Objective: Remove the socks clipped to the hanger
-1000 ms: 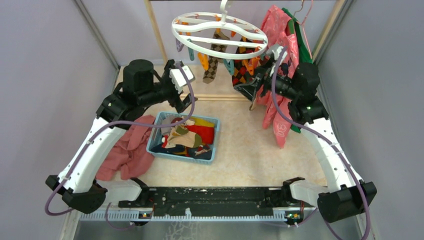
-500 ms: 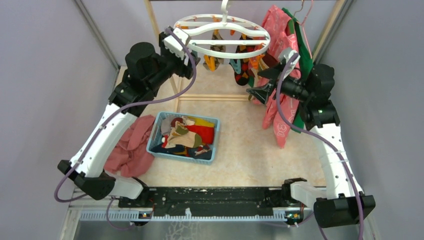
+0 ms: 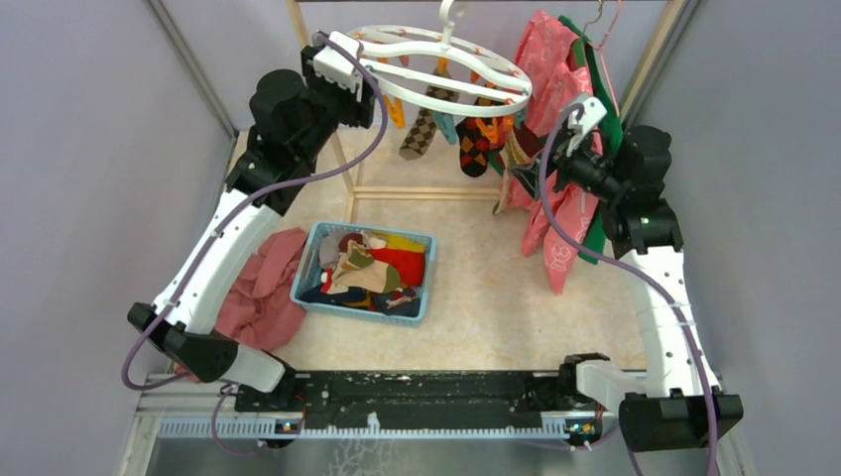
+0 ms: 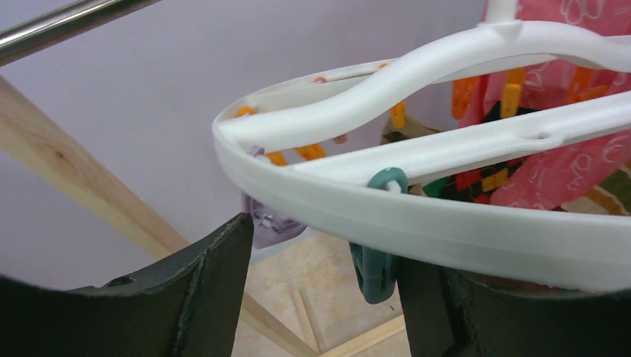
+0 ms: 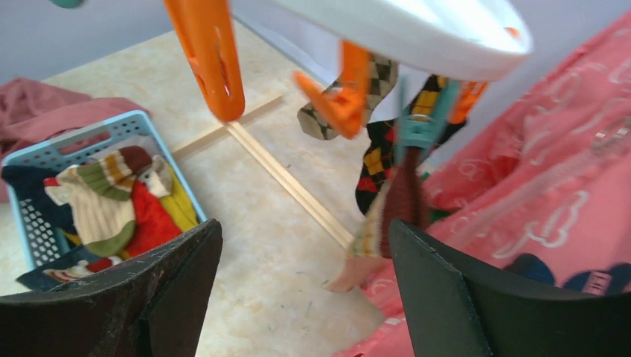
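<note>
The white ring hanger [image 3: 436,61] hangs at the top centre with orange and teal clips. Two argyle socks [image 3: 421,121] [image 3: 475,141] dangle from it. My left gripper [image 3: 369,89] is up at the ring's left rim, partly open. In the left wrist view the rim [image 4: 417,223] passes over its right finger [image 4: 446,312], and a teal clip [image 4: 376,271] hangs between the jaws [image 4: 327,253]. My right gripper [image 3: 523,164] is open under the ring's right side. A brown striped sock [image 5: 398,212] hangs beside its right finger [image 5: 439,290], unclamped; the gap [image 5: 303,227] holds nothing.
A blue basket [image 3: 309,266] holding several socks sits on the floor at centre. A pinkish-red cloth heap [image 3: 256,297] lies left of it. Large pink [image 3: 555,89] and green [image 3: 601,84] garments hang at the right, behind my right arm. Wooden frame bars [image 3: 426,193] cross the floor.
My left arm has risen from above the basket to the hanger's left rim, its jaws narrowing a little. The right arm has drawn back rightward. The hanger has swung and tilted.
</note>
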Tool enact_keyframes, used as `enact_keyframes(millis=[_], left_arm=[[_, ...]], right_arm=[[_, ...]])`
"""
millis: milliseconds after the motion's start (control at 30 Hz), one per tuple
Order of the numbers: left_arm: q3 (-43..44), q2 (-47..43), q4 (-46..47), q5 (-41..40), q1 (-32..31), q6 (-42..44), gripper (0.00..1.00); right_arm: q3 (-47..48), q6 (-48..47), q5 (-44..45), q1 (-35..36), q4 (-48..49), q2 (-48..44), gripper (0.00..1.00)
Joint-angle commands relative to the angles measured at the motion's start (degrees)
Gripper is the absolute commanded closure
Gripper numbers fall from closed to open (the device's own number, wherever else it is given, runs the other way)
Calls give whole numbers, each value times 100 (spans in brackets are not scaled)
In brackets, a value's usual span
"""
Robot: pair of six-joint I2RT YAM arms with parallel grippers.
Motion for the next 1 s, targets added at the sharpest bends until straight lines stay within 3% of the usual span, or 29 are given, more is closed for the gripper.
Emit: enact_keyframes(millis=[0,167,333,567,833,967], left_arm=[[-202,-95,416,9,270,-92,27],[-404,-124,563,185,540,-176,28],[-602,-216,637,366,656,-229,27],[-905,-402,538,600,674,-91,20],[-947,-662,24,801,674,35,14],[-1030,-820,-146,803,675,94,13]], right_arm=[[436,-136,469,-173,-47,-233,18],[521,-201,480,-206,-151,-247,18],[347,294,369,-207,350,-33,18],[391,419,765,-198,655,276,19],[453,-150,1738,110,730,668,28],[446,-374,2105,305,798,847,41]])
